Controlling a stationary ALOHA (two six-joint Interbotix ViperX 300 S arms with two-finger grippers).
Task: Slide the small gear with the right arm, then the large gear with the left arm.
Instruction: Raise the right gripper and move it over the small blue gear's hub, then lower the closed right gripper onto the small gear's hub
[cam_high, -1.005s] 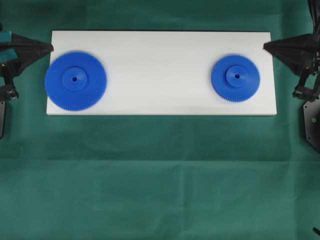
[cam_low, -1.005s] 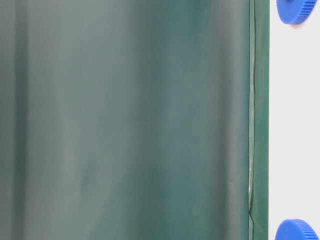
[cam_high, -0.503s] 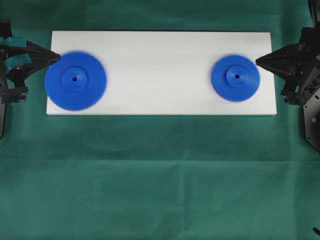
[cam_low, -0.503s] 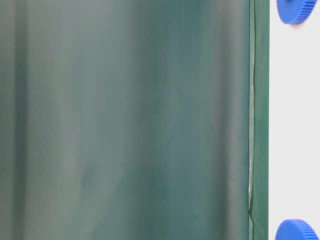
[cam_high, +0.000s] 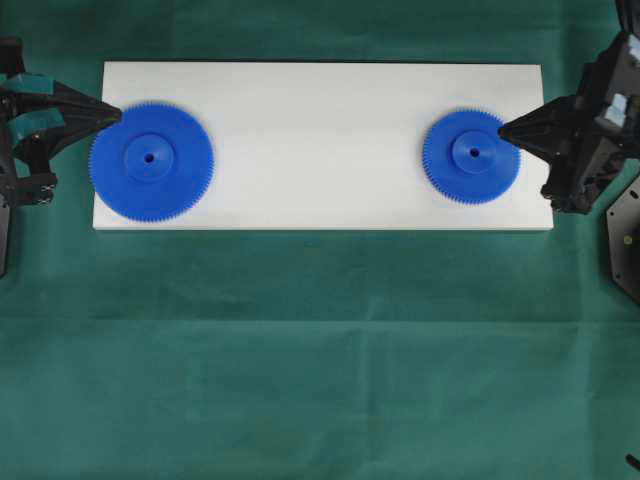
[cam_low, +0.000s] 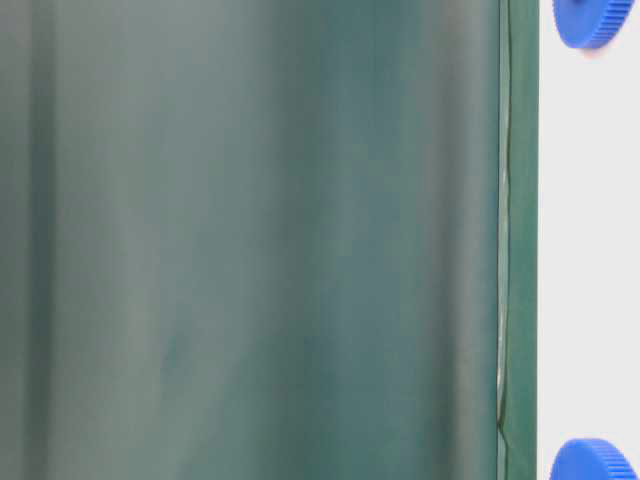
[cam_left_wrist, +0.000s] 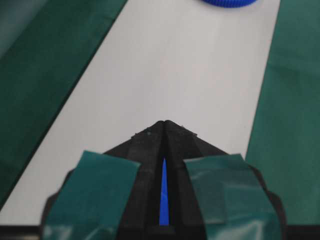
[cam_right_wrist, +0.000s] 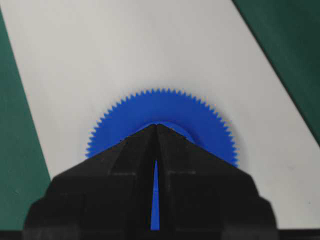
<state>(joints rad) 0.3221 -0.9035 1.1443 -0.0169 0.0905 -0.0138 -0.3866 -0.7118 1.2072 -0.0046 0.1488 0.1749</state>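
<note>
Small gear (cam_high: 471, 156) flat, hub up, blue, right of frame; right gripper (cam_high: 503, 130) pinched closed, empty, over rim.

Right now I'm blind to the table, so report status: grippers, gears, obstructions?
Right gripper shut, tip over small gear, by its hub. Left gripper shut, tip at large gear rim. White board between gears bare.

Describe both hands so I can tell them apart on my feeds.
The left hand is black, its two fingers tapering to one pointed tip, with teal tape patches wrapped behind the fingers; the teal also shows in the overhead view. The right hand has the same pointed wedge shape but is plain matte black, with no teal; overhead its black body carries a small pale patch.
</note>
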